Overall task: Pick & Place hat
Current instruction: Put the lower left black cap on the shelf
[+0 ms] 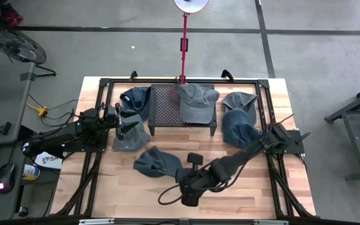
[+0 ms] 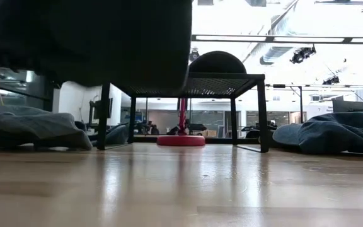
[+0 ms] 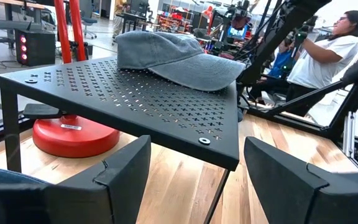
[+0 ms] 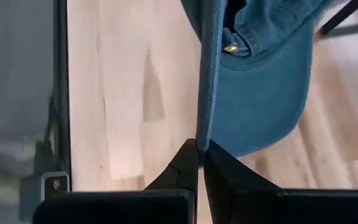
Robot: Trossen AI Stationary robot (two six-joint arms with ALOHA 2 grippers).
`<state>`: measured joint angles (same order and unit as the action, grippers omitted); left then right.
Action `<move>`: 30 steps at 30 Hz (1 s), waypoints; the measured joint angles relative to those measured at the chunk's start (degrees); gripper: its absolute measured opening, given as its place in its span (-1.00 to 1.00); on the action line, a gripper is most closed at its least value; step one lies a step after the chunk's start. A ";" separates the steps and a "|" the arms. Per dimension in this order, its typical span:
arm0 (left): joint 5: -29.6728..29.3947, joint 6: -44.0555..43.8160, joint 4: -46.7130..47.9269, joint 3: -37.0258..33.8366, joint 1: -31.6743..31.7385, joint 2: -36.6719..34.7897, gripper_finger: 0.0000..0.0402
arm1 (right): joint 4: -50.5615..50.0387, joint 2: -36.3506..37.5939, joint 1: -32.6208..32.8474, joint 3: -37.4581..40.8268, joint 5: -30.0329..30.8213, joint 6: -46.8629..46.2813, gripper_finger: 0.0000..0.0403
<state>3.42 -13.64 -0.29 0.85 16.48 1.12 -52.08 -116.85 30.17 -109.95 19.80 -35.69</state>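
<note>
Several blue-grey denim caps lie around a black perforated stand (image 1: 167,109). One grey cap (image 1: 197,103) (image 3: 173,53) rests on the stand's top. My right gripper (image 1: 179,174) (image 4: 201,146) is near the table's near middle, shut on a blue cap (image 1: 158,164) (image 4: 260,93). In the low view a dark mass (image 2: 87,38), which I take for this cap, hangs above the wood. My left gripper (image 1: 132,123) (image 3: 194,149) is open at the stand's left side, beside another cap (image 1: 130,137), touching nothing. My right gripper pinches a thin edge of the blue cap (image 4: 202,127) between its two fingers; the band runs straight away from the fingertips. The broad curved part (image 4: 272,106) and a small brass fitting (image 4: 232,48) lie beyond. The wood shows under the cap, which looks lifted clear.
A red pole (image 1: 184,44) rises behind the stand and its red base (image 3: 73,134) (image 2: 180,140) sits under it. More caps lie at the left (image 1: 136,97) and right (image 1: 239,100) (image 1: 239,131). A black frame rail (image 4: 61,87) edges the table. A person (image 3: 328,56) stands beyond.
</note>
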 joint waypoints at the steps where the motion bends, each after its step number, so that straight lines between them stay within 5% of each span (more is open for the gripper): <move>1: 0.00 0.01 0.01 0.01 -0.01 0.01 0.27 | 0.03 0.70 -0.05 0.00 0.95 -0.36 -0.99; 12: 0.00 0.01 -0.01 -0.01 -0.01 -0.01 0.27 | -0.94 4.69 -0.55 0.00 9.81 -3.20 -1.00; 30: -3.00 -2.03 0.16 0.02 0.01 -0.01 0.27 | -1.83 4.69 -5.29 0.00 7.28 -4.01 -1.00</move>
<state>0.42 -15.67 -0.12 0.88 16.49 1.10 -53.91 -112.16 24.88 -109.95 27.08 -39.71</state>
